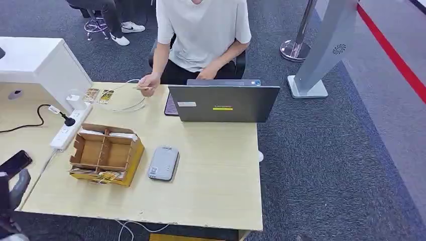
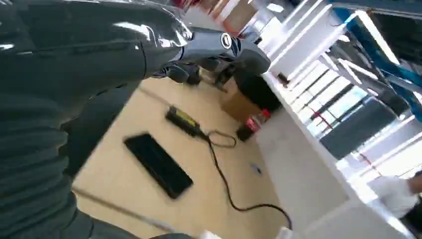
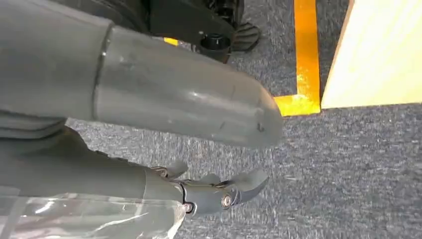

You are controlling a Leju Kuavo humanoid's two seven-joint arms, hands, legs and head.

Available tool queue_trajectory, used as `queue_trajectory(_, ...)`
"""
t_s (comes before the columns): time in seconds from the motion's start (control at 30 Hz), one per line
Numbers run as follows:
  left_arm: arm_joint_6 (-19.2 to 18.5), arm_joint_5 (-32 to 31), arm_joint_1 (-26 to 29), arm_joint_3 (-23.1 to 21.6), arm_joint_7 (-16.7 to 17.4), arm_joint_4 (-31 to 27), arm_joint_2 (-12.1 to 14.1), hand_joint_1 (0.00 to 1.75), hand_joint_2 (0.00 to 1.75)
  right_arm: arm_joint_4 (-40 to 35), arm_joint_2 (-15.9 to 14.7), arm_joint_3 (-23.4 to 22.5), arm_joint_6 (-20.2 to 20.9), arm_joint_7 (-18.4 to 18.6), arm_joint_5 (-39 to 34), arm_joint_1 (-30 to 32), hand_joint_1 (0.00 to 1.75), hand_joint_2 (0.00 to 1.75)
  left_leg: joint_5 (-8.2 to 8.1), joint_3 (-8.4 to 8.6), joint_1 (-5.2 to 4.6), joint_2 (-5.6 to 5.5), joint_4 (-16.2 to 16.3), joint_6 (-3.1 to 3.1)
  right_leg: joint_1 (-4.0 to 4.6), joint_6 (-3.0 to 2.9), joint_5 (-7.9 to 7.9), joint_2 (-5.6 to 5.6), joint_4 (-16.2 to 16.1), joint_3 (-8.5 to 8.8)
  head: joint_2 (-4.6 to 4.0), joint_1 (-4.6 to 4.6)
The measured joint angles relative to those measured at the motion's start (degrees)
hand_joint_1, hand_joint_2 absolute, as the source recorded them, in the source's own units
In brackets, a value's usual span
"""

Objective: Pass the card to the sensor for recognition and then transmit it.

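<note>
- The task looks done for one card, now in the seated person's hand; other cards (image 1: pixel 103 175) lie in the cardboard organizer (image 1: pixel 106 153) on the table (image 1: pixel 211 170), not yet picked up.
- The grey sensor (image 1: pixel 164 162) sits just beside the organizer, with no card on it.
- The left hand (image 1: pixel 15 193) hovers at the table's near corner by a black phone (image 1: pixel 15 162), fingers spread, holding nothing.
- The right hand (image 3: pixel 199 191) hangs over the carpet, fingers loosely apart and empty.
- Picking, scanning and handing to the seated person (image 1: pixel 201 35) are all done for that card.

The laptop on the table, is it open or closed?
Open. The laptop has its lid raised, back towards the head camera, with the person seated behind it.
</note>
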Motion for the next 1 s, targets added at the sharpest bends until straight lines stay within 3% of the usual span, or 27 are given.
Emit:
queue_trajectory(0.07, 1.56, -8.37, -0.81, -1.29, 1.74, -0.81, 0.15, 0.0, 1.75, 0.09, 0.15, 0.0, -0.02, 0.13, 0.07, -0.08, 0.0, 0.0, 0.0, -0.01, 0.0, 0.0, 0.0, 0.0, 0.0, 0.0, 0.0, 0.0, 0.01, 0.0, 0.0, 0.0)
queue_trajectory(0.13, 2.52, -5.55, -1.5, -2.68, 2.85, -1.4, 0.61, 0.0, 1.75, 0.13, 0.26, -0.02, 0.05, 0.15, 0.44, -0.21, 0.0, 0.0, 0.0, 0.0, 0.0, 0.01, 0.0, 0.0, 0.0, 0.0, 0.0, 0.01, 0.01, -0.01, 0.0, 0.02)
queue_trajectory(0.17, 2.78, -0.95, -1.88, -3.43, 3.13, -1.71, 1.0, 0.0, 1.75, 0.17, 0.35, -0.02, 0.05, 0.15, 0.48, -0.25, 0.0, 0.0, 0.0, 0.0, 0.0, 0.01, 0.0, 0.0, 0.0, 0.0, 0.0, 0.01, 0.01, -0.01, 0.0, -0.02)
queue_trajectory(0.2, 3.82, 0.78, -2.26, -4.27, 4.98, -1.95, 1.16, 0.0, 1.75, 0.2, 0.44, -0.02, 0.31, 0.22, 1.25, -0.31, 0.0, 0.0, 0.0, 0.01, 0.0, 0.01, 0.0, 0.0, 0.0, 0.0, 0.0, 0.03, 0.01, -0.01, 0.0, 0.02)
queue_trajectory(0.23, 4.6, -1.01, -2.67, -5.23, 8.04, -2.21, 1.47, 0.0, 1.75, 0.2, 0.48, -0.02, 0.53, 0.33, 1.86, -0.39, 0.0, 0.0, 0.0, 0.0, 0.0, 0.0, 0.0, 0.0, 0.0, 0.0, 0.0, 0.03, 0.01, -0.01, 0.0, -0.04)
queue_trajectory(0.37, 0.99, -10.91, -3.95, -8.05, 10.33, -2.36, 3.1, 0.0, 1.75, 0.35, 0.77, -0.02, 0.55, 0.5, 1.47, -0.64, 0.0, 0.0, 0.0, -0.01, 0.01, 0.0, 0.0, 0.0, 0.0, 0.0, 0.0, 0.02, 0.01, -0.01, 0.0, -0.11)
queue_trajectory(0.43, 0.97, -20.61, -4.83, -9.71, 18.26, -2.36, 4.17, 0.0, 1.75, 0.35, 0.92, -0.02, 1.05, 1.03, 3.15, -0.73, 0.0, 0.0, 0.01, 0.0, 0.0, 0.02, 0.0, -0.01, 0.0, -0.01, 0.01, 0.03, 0.01, -0.01, 0.0, -0.04)
queue_trajectory(0.5, 0.36, -28.3, -5.51, -11.45, 23.43, -2.34, 5.37, 0.0, 1.75, 0.37, 1.07, -0.02, 0.92, 1.07, 3.25, -0.79, 0.0, 0.0, 0.01, 0.0, 0.02, 0.06, 0.01, -0.01, 0.0, -0.03, 0.02, 0.07, 0.02, -0.04, 0.0, -0.13)
queue_trajectory(0.6, -0.27, -20.36, -6.43, -14.27, 16.97, -2.25, 7.18, 0.0, 1.75, 0.44, 1.23, -0.02, 0.9, 0.9, 2.5, -1.05, 0.0, 0.0, 0.05, -0.05, 0.01, -0.04, 0.02, -0.01, 0.0, -0.03, 0.02, -0.03, 0.02, -0.04, 0.0, -0.09)
queue_trajectory(0.63, -0.3, -17.23, -6.87, -15.18, 16.75, -2.23, 7.72, 0.0, 1.75, 0.44, 1.34, -0.02, 0.88, 0.88, 2.39, -1.16, 0.0, 0.0, 0.05, -0.05, 0.01, -0.01, 0.01, -0.01, 0.0, -0.03, 0.02, -0.01, 0.02, -0.04, 0.0, -0.11)
queue_trajectory(0.67, -0.08, -14.98, -7.41, -16.27, 18.71, -2.12, 8.35, 0.0, 1.75, 0.44, 1.42, -0.02, 0.94, 0.88, 2.91, -1.22, 0.0, 0.0, 0.05, -0.04, 0.01, 0.06, 0.01, -0.01, 0.0, -0.03, 0.02, 0.06, 0.02, -0.05, 0.0, -0.11)
queue_trajectory(0.73, 0.23, -20.3, -8.44, -17.93, 23.59, -1.82, 9.53, 0.0, 1.75, 0.46, 1.6, -0.02, 1.14, 0.88, 3.74, -1.22, 0.0, 0.0, 0.05, -0.03, 0.01, 0.08, 0.02, -0.01, 0.0, -0.03, 0.03, 0.08, 0.02, -0.06, 0.0, -0.11)
queue_trajectory(0.83, 0.29, -25.33, -9.29, -20.29, 22.76, -1.23, 11.32, 0.0, 1.75, 0.52, 1.84, -0.02, 1.05, 0.79, 3.59, -1.3, 0.0, 0.0, 0.05, -0.05, 0.01, 0.03, 0.02, -0.01, 0.0, -0.03, 0.02, 0.04, 0.02, -0.08, 0.0, -0.13)
queue_trajectory(0.87, 0.38, -23.88, -9.68, -21.25, 22.52, -0.99, 12.0, 0.0, 1.75, 0.52, 1.95, -0.02, 1.18, 0.23, 3.68, -1.36, 0.0, 0.0, 0.05, -0.05, 0.01, 0.01, 0.01, -0.02, 0.0, -0.03, 0.02, 0.04, 0.03, -0.07, 0.0, -0.15)
queue_trajectory(0.93, 0.97, -27.4, -10.46, -23.06, 24.89, -0.49, 13.38, 0.0, 1.75, 0.52, 2.16, -0.02, 1.77, -1.18, 4.55, -1.38, 0.0, 0.0, 0.05, -0.04, 0.01, 0.09, 0.01, -0.02, 0.0, -0.04, 0.03, 0.09, 0.04, -0.08, 0.0, -0.15)
queue_trajectory(1.0, 2.17, -35.88, -11.32, -24.72, 28.28, 0.19, 14.6, 0.0, 1.75, 0.52, 2.38, -0.02, 2.19, -1.84, 5.62, -1.37, 0.0, 0.0, 0.05, -0.04, 0.02, 0.1, 0.02, -0.02, 0.0, -0.05, 0.03, 0.1, 0.05, -0.08, 0.0, -0.11)
